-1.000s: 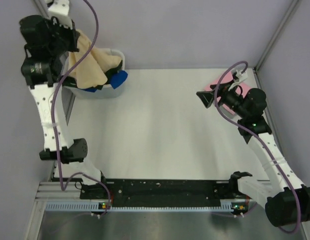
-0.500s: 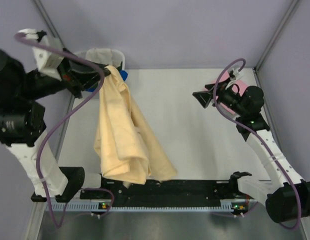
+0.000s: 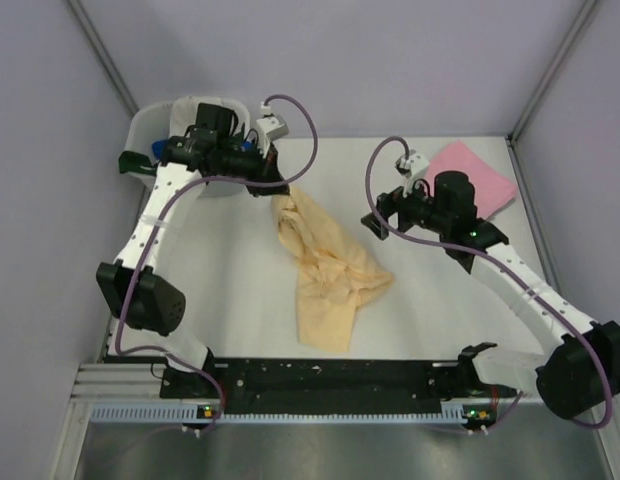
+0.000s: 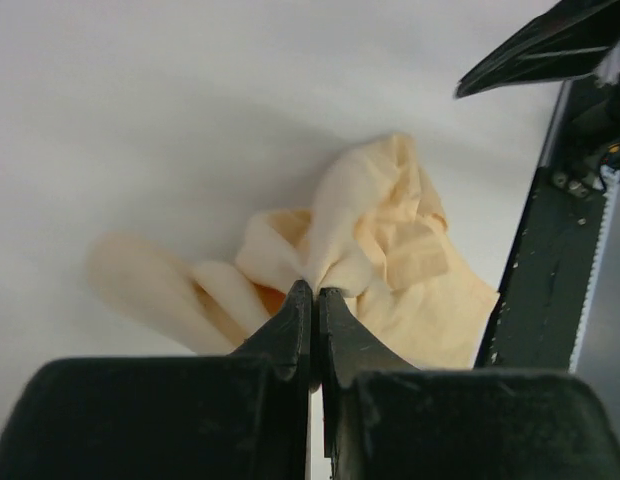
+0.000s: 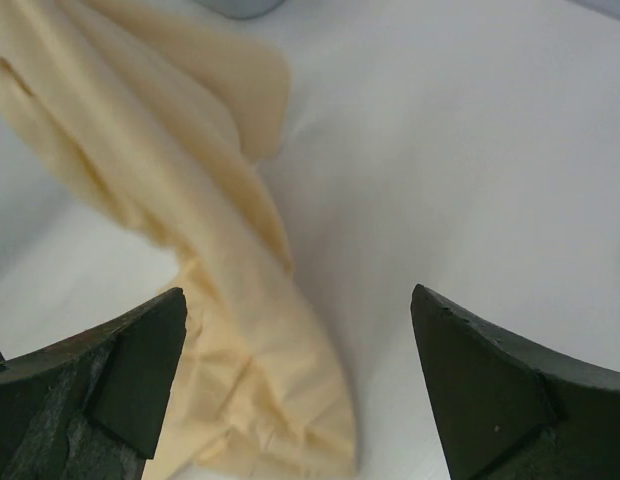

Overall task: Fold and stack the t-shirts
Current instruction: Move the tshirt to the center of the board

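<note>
the peach-yellow t-shirt [image 3: 325, 270] is being pinched in the left gripper [image 4: 312, 292] for laying flat (the right gripper [image 5: 300, 340] is being held wide apart).

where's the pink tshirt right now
In the top view, the flat pink cloth t-shirt lies at the white table's far right corner, partly behind the right arm, apart from the crumpled peach-yellow shirt mid-table.

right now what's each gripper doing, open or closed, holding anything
Left gripper: closed, pinching the peach-yellow shirt.
Right gripper: open, holding nothing.
</note>
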`<state>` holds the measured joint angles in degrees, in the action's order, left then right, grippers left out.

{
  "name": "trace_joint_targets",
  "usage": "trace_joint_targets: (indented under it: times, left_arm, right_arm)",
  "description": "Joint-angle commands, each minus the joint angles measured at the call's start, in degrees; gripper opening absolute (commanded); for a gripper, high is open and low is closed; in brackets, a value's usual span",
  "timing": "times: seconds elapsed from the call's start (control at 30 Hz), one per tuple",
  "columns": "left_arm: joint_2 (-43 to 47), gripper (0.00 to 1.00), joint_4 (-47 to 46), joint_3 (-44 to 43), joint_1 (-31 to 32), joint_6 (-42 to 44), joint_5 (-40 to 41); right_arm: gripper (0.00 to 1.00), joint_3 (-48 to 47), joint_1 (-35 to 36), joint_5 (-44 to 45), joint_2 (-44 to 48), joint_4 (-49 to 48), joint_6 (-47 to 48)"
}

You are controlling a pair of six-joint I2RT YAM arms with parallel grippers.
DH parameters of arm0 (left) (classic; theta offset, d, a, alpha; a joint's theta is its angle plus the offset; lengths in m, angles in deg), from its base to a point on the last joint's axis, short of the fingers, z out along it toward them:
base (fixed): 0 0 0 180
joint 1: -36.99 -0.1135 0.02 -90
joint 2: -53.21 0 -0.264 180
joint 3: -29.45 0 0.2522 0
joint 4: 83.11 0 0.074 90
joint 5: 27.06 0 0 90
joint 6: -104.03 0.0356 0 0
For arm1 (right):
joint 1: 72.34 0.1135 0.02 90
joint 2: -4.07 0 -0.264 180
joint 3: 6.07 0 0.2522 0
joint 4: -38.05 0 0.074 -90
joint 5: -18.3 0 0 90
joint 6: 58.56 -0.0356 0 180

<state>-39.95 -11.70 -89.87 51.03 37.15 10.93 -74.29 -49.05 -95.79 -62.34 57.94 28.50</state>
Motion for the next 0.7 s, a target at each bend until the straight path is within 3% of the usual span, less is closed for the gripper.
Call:
trace_joint_targets:
  times: [0.0, 0.23, 0.4, 0.53, 0.67]
  left_arm:
    - [-5.3, 0.0, -2.6, 1.8, -2.3, 8.7, 7.4]
    - [-10.7, 0.0, 1.6, 1.5, -3.8, 9.8, 8.6]
    - [-8.3, 0.0, 0.1, 3.4, -3.8, 9.5, 8.4]
    - [-6.8, 0.0, -0.3, 4.2, -3.8, 9.1, 9.5]
    - [-5.4, 0.0, -1.1, 5.8, -3.8, 8.4, 9.4]
  right_arm:
    - [0.91, -2.1, 2.9, 8.4, -1.9, 5.4, 2.6]
    - [0.9, 4.4, 8.4, 13.1, -14.6, 1.0, 3.4]
    - [0.86, -3.7, 8.2, 22.5, -26.6, 1.5, 0.8]
    - [0.84, -6.8, 7.5, 23.8, -29.9, 1.6, 5.0]
    - [0.68, -7.6, 6.8, 21.0, -33.4, 5.7, 4.8]
